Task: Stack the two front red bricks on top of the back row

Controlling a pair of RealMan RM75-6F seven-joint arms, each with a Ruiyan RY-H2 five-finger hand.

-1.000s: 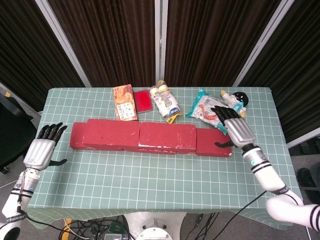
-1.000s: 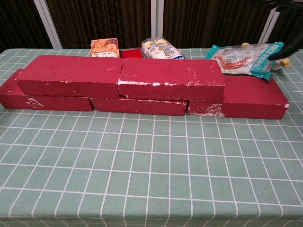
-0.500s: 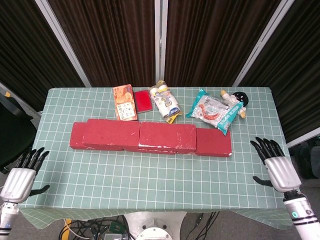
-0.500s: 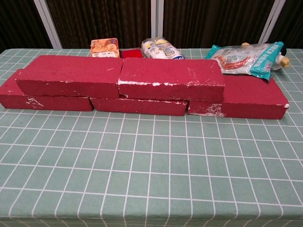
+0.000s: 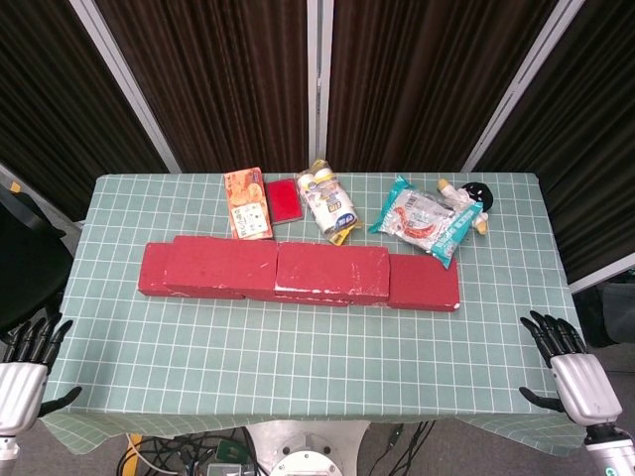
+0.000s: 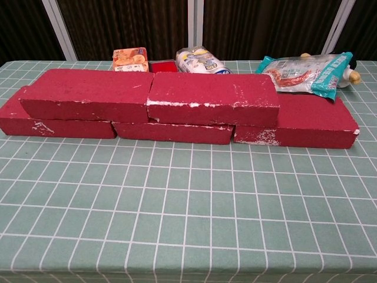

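Left hand [image 5: 18, 382] at the near left corner, off the table's edge, fingers spread and empty; right hand [image 5: 580, 375] at the near right corner, likewise spread and holding nothing. Neither hand appears in the chest view. Both lie well apart from the bricks. Table [image 5: 298, 367], covered in a green checked cloth, bare across its near half. Across the middle, a row of red bricks: the bottom row [image 6: 294, 127] of three lies end to end, and two upper bricks rest on it, the upper left brick [image 6: 88, 94] and the upper right brick [image 6: 212, 97], touching end to end and spanning the joints below. The rightmost brick of the bottom row stays partly uncovered on top. Far side, left to right: an orange snack pack [image 5: 247, 203], a flat red packet [image 5: 284, 200] just beside it, a clear bag of white bottles [image 5: 328, 200], a teal-edged snack bag [image 5: 425, 218], and a small dark object [image 5: 474, 194] near the far right corner
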